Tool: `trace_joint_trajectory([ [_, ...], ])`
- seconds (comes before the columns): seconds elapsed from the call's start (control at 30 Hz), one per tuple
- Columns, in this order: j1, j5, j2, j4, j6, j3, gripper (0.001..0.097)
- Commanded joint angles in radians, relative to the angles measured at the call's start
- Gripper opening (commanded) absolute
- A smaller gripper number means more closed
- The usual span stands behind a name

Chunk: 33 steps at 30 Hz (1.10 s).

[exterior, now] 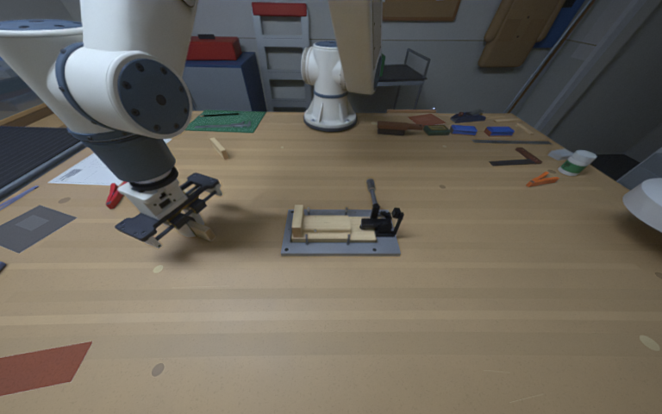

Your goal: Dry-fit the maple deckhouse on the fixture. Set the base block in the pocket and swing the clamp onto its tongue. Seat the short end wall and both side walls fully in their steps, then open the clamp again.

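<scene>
The maple base block (328,227) sits in the pocket of the grey fixture plate (341,236) at the middle of the table. The short end wall (297,220) stands upright at its left end, and the step along the near edge is bare. The black toggle clamp (381,220) rests on the block's right end, its handle pointing away toward the back. Another maple piece (218,147) lies on the table farther back to the left. Well left of the fixture, low over the table, my gripper (195,225) is closed around a maple side wall (201,230).
The arm's white base (329,88) stands at the back of the table. A green cutting mat (226,121) lies left of it, and blocks, a square and a tape roll (577,162) lie at the back right. A red clip (114,195) lies behind my gripper.
</scene>
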Motion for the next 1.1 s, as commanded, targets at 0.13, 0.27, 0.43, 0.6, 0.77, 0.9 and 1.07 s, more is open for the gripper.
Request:
trace_joint_trajectory([
  [0.13, 0.0, 0.0, -0.001, 0.0, 0.0, 0.0, 0.0253],
  [0.27, 0.0, 0.0, -0.001, 0.0, 0.0, 0.0, 0.0283],
  [0.43, 0.0, 0.0, -0.001, 0.0, 0.0, 0.001, 0.0283],
  [0.6, 0.0, 0.0, -0.001, 0.0, 0.0, 0.001, 0.0283],
  [0.77, 0.0, -0.002, -0.002, 0.0, 0.0, 0.001, 0.0283],
  [0.9, 0.0, -0.009, -0.008, 0.0, 0.0, 0.003, 0.0283],
  [1.07, 0.0, -0.022, -0.017, 0.0, 0.0, 0.007, 0.0283],
])
